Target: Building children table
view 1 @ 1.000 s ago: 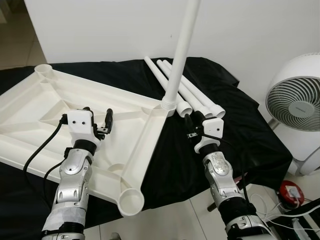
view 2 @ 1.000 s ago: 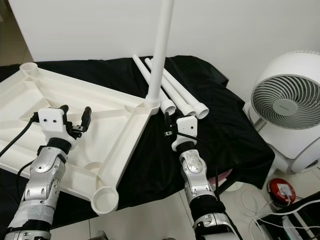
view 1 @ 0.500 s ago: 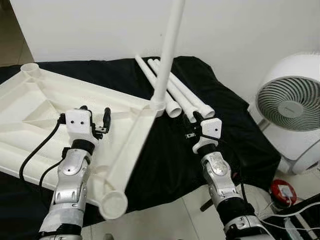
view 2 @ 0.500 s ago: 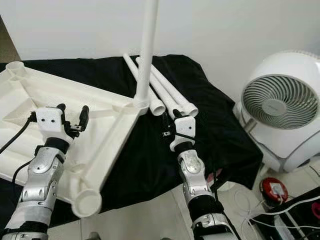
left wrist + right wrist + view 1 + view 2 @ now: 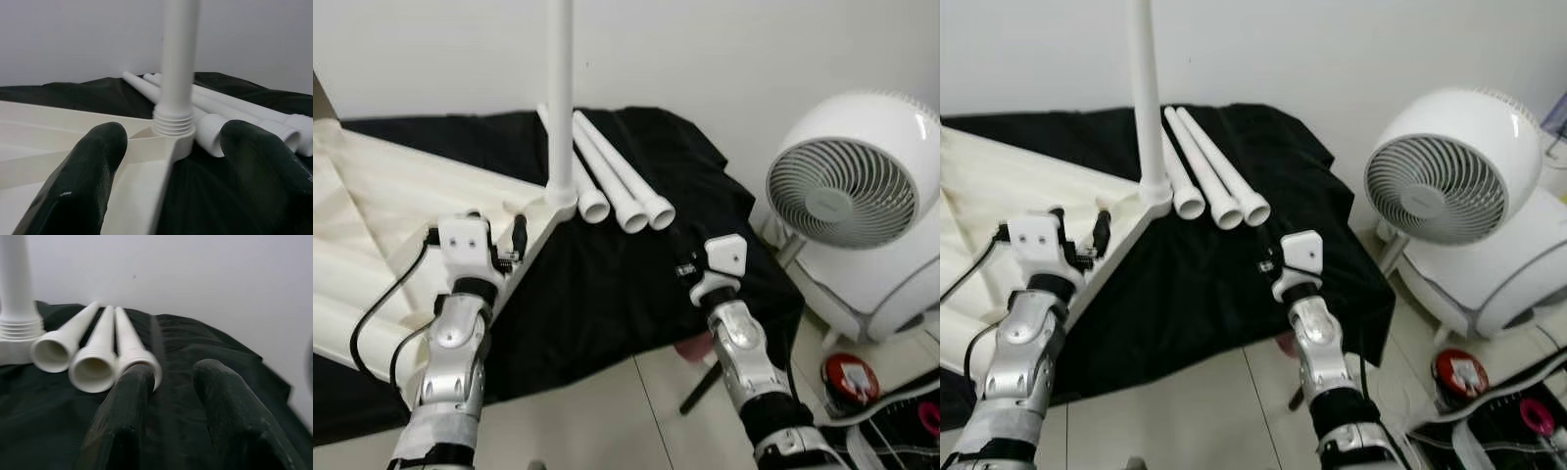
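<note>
Tabletop (image 5: 391, 211): white plastic, lying upside down on the black-draped counter (image 5: 636, 284), ribs up, well over on the left side.
Fitted leg (image 5: 560, 88): already standing upright in the far right corner socket (image 5: 168, 142), threads visible right at the collar.
Loose legs (image 5: 619, 181): three white tubes side by side on the cloth just beside that corner, open threaded ends facing this way.
Left pincer (image 5: 166, 161): spread wide, nothing held, one fingertip (image 5: 95, 156) on each side of the fitted leg's base but not touching it.
Right pincer (image 5: 168, 396): parted a moderate amount, empty, hanging low over the cloth and pointed at the nearest loose leg (image 5: 128, 345).
Fan (image 5: 847, 191): white, on the floor off to the right, close enough to bump when swinging a long tube.
Step in hand (guess): picking up the next leg with the right pincer.
Tips: better to grab near the threaded end than the far tip, so less wobble; lift clear of the other two so no rolling off the cloth; line up straight over an open socket before twisting, since plastic threads probably cross easily.
</note>
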### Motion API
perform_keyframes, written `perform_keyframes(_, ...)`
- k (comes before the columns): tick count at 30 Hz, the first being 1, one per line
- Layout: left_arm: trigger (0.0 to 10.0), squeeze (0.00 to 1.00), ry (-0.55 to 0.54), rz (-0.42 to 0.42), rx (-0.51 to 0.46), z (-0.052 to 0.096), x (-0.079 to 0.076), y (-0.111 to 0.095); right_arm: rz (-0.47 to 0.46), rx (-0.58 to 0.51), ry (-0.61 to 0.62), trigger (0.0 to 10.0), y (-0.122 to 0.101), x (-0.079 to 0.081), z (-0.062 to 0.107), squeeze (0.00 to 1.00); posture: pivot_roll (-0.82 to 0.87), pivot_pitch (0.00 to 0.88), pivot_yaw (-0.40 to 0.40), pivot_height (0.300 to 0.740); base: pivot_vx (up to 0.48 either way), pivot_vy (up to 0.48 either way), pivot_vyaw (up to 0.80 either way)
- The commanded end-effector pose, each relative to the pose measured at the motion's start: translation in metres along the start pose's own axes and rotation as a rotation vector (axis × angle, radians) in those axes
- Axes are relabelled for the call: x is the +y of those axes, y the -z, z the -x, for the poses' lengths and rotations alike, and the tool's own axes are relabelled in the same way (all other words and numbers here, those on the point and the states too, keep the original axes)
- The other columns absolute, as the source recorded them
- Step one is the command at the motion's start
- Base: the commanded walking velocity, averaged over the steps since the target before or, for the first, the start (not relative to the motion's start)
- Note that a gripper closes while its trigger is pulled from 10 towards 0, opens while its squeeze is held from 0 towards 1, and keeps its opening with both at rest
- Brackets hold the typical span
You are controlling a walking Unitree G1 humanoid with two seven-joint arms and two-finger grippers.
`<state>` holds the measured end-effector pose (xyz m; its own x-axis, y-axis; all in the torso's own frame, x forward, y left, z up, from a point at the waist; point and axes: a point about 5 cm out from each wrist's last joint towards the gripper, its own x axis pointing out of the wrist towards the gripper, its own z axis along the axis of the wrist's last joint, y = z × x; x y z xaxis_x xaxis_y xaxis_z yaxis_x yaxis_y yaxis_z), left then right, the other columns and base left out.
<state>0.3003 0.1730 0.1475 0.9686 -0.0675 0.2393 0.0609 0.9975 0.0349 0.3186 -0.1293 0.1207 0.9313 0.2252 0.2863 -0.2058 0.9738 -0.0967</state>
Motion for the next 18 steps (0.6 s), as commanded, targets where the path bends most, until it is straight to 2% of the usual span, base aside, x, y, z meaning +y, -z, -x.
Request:
perform_keyframes(1,10.0,0.00,-0.015,0.010,0.005,0.0008,0.0036,-0.0004,-0.014,0.008,0.006,10.0,0.0017,0.0005,0.0009,0.00,0.06,0.000,-0.048,0.740,0.000,0.000,0.00)
perform_keyframes(6,10.0,0.00,-0.022,0.017,0.012,0.0010,0.0045,0.0002,-0.013,0.008,0.006,10.0,0.0017,0.0003,0.0008,0.00,0.06,0.000,-0.048,0.740,0.000,0.000,0.00)
perform_keyframes(12,10.0,0.00,-0.028,0.018,0.017,0.0006,0.0053,0.0006,-0.014,0.007,0.007,10.0,0.0016,0.0004,0.0007,0.00,0.06,0.000,-0.046,0.740,0.000,0.364,0.00)
perform_keyframes(18,10.0,0.00,-0.028,0.016,0.019,-0.0001,0.0053,0.0007,-0.016,0.008,0.007,10.0,0.0018,0.0012,0.0009,0.00,0.06,0.000,-0.043,0.740,0.000,0.000,0.00)
